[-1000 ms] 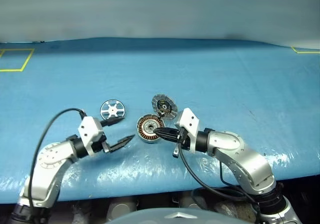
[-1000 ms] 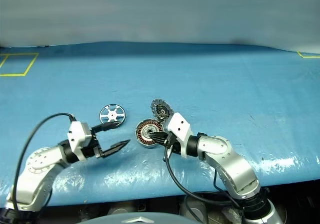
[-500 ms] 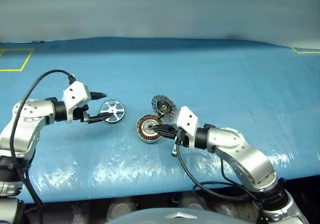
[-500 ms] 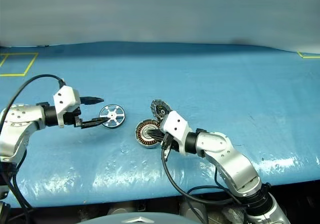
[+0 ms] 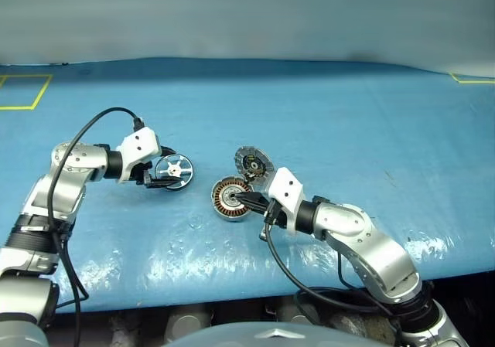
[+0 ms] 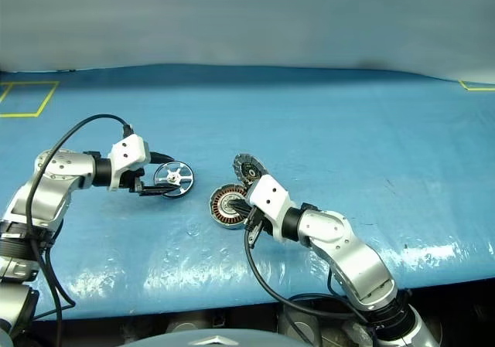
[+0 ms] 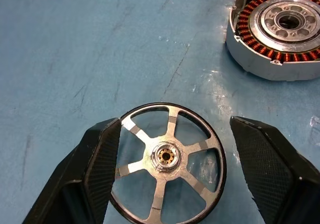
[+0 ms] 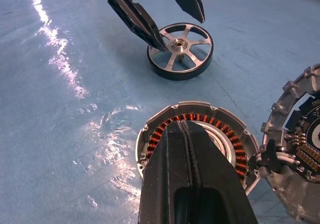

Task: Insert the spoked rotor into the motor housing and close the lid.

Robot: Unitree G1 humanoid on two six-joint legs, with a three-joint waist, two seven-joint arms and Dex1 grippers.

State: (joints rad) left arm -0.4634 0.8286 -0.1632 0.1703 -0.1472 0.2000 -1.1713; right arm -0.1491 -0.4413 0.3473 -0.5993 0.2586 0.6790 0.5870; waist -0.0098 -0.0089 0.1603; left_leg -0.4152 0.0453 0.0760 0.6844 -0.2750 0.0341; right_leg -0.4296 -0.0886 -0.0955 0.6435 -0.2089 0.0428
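Note:
The spoked rotor (image 7: 167, 156), a flat shiny silver wheel, lies on the blue table (image 5: 348, 123) left of centre. My left gripper (image 5: 161, 171) is open, one finger on each side of the rotor's rim, not touching it. To the rotor's right sits the motor housing (image 5: 230, 199), its copper windings (image 8: 159, 134) showing. The lid (image 5: 254, 162) stands tilted open at the housing's far right rim, ribbed inner face up. My right gripper (image 8: 182, 126) is shut on nothing, its tips over the housing's centre; I cannot tell whether they touch it.
The table wears a wrinkled blue cover. A yellow tape square (image 5: 23, 92) marks the far left and another yellow tape corner (image 5: 472, 77) the far right. Black cables (image 5: 100, 119) loop from both wrists. The table's front edge (image 5: 232, 297) runs close below the arms.
My left arm swung away from the table's front up to the rotor, and its open fingers now straddle the wheel. The right gripper stayed shut over the housing.

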